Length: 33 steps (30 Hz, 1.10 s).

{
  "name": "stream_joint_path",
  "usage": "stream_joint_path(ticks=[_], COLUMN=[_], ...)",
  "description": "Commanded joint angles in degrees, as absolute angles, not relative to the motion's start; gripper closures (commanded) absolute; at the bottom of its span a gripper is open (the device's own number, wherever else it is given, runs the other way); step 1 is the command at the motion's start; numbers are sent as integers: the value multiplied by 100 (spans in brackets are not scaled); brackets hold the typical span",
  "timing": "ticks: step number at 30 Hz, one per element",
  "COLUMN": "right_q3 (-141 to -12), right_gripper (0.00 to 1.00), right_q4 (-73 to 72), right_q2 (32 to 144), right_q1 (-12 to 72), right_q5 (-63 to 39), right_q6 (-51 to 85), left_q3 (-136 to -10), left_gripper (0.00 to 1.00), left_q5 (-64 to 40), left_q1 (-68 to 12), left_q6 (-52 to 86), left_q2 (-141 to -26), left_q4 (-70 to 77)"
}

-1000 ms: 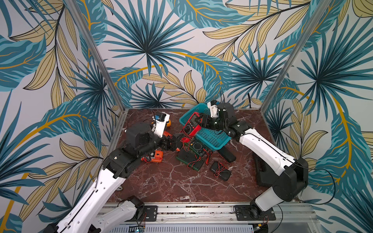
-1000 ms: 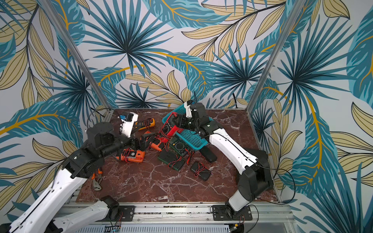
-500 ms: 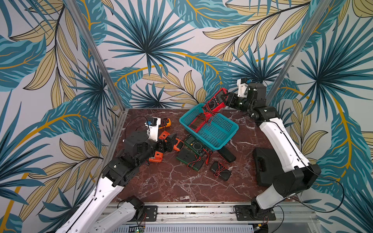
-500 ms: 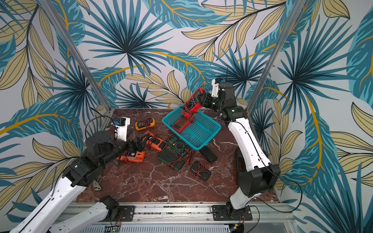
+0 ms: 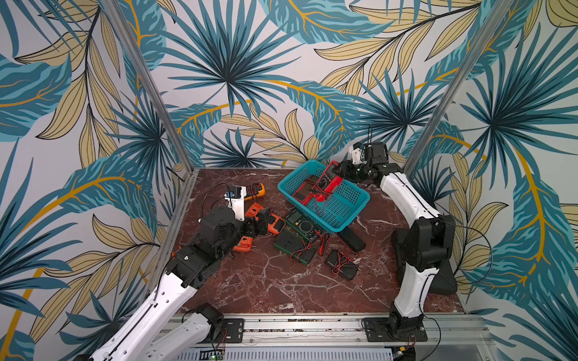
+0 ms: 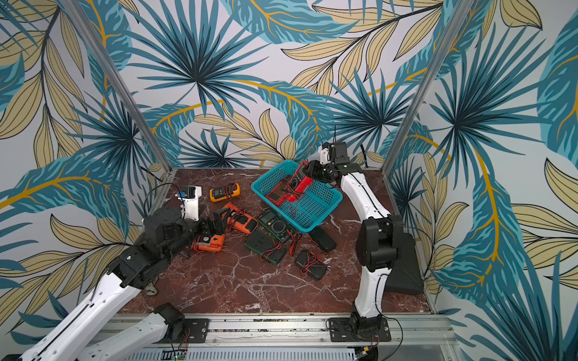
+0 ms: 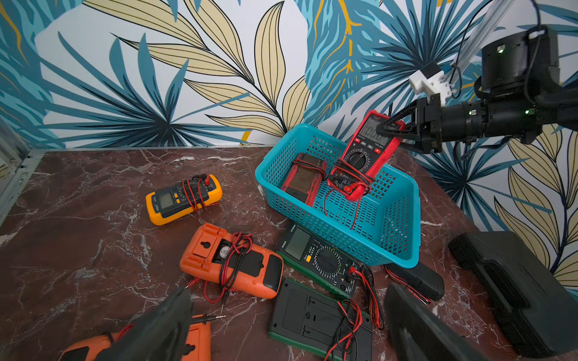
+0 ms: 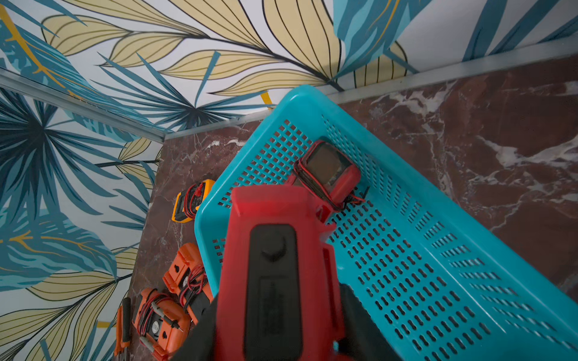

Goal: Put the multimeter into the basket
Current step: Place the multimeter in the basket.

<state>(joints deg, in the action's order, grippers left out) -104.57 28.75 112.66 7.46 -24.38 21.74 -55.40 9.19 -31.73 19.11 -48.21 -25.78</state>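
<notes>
Toward 1 o'clock from the middle of the marble table (image 5: 266, 281) sits the basket (image 5: 342, 206). The red multimeter (image 7: 369, 147) stands tilted in it, its lower end down between the mesh walls and its display end raised over the rim toward 2 o'clock. Whether the lower end touches the mesh floor cannot be told. The right gripper (image 7: 389, 131) is clamped on that display end, one finger on each face. A second red meter (image 7: 301, 181) lies face down in the basket, just beside the first toward 10 o'clock. At 9 o'clock the left gripper (image 5: 259, 222) has its fingers spread wide and holds nothing, close over an orange meter (image 7: 231, 265). A yellow meter (image 7: 183, 198) lies at 11 o'clock.
</notes>
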Motion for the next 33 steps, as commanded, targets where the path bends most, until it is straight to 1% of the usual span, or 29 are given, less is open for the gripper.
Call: stream_joint_path(ticks=[1,7,14,20,22,24,26,29,32,33], right_q3=[-10644,-10588,-10590,-10402,-10298,-10197,-10162,-10034,-9884,-9854], right_gripper=[91,91,91,90,83,72,69,60,44,37], right_q4=[2549,2245,2220,2186,2142,2115,2192,2164,2092,2109], right_q2=[11296,11844,12340,12525,12543,12572,12600,12551,12467,12436], right_q1=[721,722,721,721,721,728,723,724,721,729], right_q5=[-3096,-3629,-3674,-3454,-3295,-3054,-2813,-2562,-2373,-2291], right_q6=[2199,2498,2545,2616,2699,2804,2912,3054,3104,3110], left_q3=[-5381,-5346,-5270,-5256,-5247,-5225,-5212,-5203,-5194,-5190], left_gripper=[0,0,0,0,0,0,0,0,0,0], left_q5=[1037,999,928,827,804,782,775,730,673,662], left_q1=[-3173,-3155,-3120,-3050,-3033,-3015,-2997,-2981,-2962,-2956], left_q6=[1995,2070,2110,2126,2140,2146,2162,2180,2189,2188], left_q2=[-4822,-5005,-5130,-5216,-5227,-5220,-5221,-5220,-5215,-5212], left_q4=[-2365,-2316,-2200,-2180,-2171,-2162,-2153,-2162,-2158,-2162])
